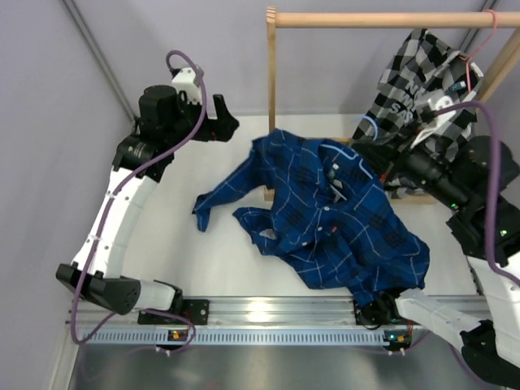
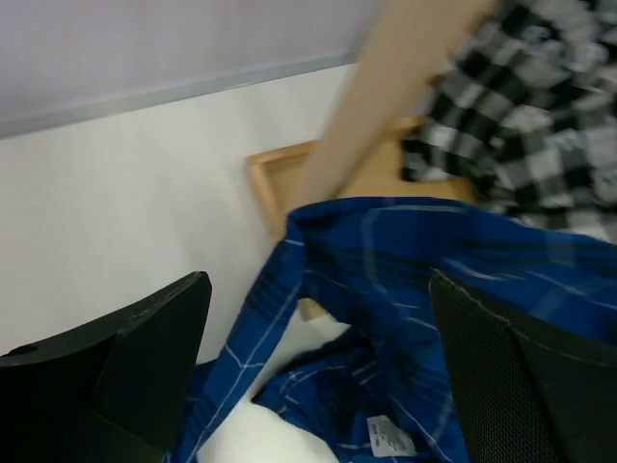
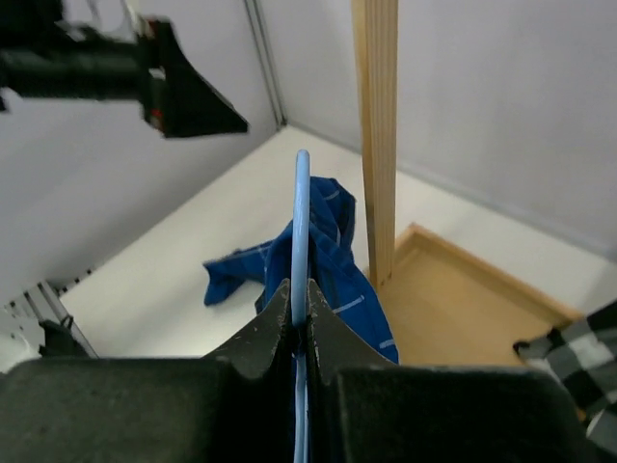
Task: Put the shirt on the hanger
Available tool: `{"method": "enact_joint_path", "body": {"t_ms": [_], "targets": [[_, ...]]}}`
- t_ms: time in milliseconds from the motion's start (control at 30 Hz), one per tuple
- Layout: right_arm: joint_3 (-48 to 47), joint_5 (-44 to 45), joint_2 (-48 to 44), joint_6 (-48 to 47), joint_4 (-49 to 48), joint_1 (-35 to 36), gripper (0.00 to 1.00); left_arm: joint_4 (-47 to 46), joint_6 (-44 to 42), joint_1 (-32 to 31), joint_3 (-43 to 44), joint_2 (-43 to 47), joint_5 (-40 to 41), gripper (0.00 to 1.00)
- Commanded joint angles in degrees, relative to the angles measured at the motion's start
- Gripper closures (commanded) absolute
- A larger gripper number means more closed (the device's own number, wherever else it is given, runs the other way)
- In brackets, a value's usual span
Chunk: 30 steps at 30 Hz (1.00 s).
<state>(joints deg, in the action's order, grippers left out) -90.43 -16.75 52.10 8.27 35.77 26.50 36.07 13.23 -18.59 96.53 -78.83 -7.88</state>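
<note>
Metal rail (image 1: 268, 310) on the near edge of the table (image 1: 187, 260), blue checked shirt (image 1: 325, 215) draped from the light-blue hanger over the table toward the right, left gripper (image 1: 226, 126) near the far-left corner, jaws wide apart, empty, right gripper (image 3: 297, 304) pinched on the light-blue hanger (image 3: 302, 212) beside a wooden post (image 3: 376, 145)

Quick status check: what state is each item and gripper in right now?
left gripper: open, empty.
right gripper: shut on the hanger.
hanger: upright, clamped between the right gripper's fingers.
shirt: partly on the hanger, held up over the table.
checked shirt: hanging from the pink hanger on the rack.
</note>
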Motion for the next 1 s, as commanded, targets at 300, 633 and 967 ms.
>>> {"method": "enact_joint_path", "body": {"t_ms": [300, 633, 967], "targets": [[19.59, -20.86, -13.76, -7.83, -8.7, 0.13, 1.0, -12.87, -30.79, -25.09, -6.7, 3.51, -46.69, 0.02], [19.07, -24.29, -14.66, -9.16, -8.43, 0.13, 1.0, -10.41, -29.76, -25.0, -6.97, -2.73, -63.93, 0.02], [17.4, -25.52, -12.99, -8.71, -11.77, 0.13, 1.0, -8.31, -30.1, -25.0, -6.97, -6.07, -59.89, 0.62]]}}
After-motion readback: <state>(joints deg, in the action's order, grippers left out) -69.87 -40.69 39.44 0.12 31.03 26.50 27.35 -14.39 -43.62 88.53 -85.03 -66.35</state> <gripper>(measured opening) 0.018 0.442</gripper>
